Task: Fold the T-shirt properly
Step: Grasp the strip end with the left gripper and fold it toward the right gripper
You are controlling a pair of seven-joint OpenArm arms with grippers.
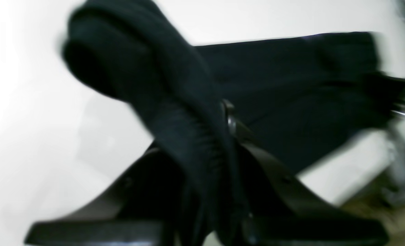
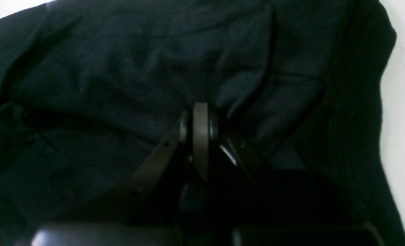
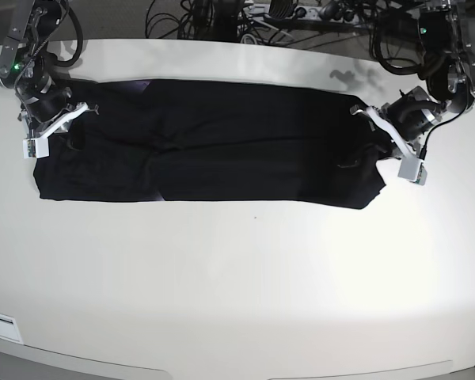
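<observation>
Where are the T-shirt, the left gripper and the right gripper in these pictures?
T-shirt (image 3: 222, 142): base view, middle of the black cloth spread on the table.
Left gripper (image 1: 223, 112): left wrist view, between the fingers, clamped on bunched cloth.
Right gripper (image 2: 200, 116): right wrist view, where the closed fingers meet.

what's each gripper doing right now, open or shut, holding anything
Left gripper: shut on the T-shirt, lifting a bunched edge.
Right gripper: shut, pinching the T-shirt.

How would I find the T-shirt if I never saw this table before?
Look at the big white table. Along its far side lies a long black strip of cloth, stretched between the two robot arms: that is the T-shirt. It is the only dark, soft thing on the white top.
</observation>
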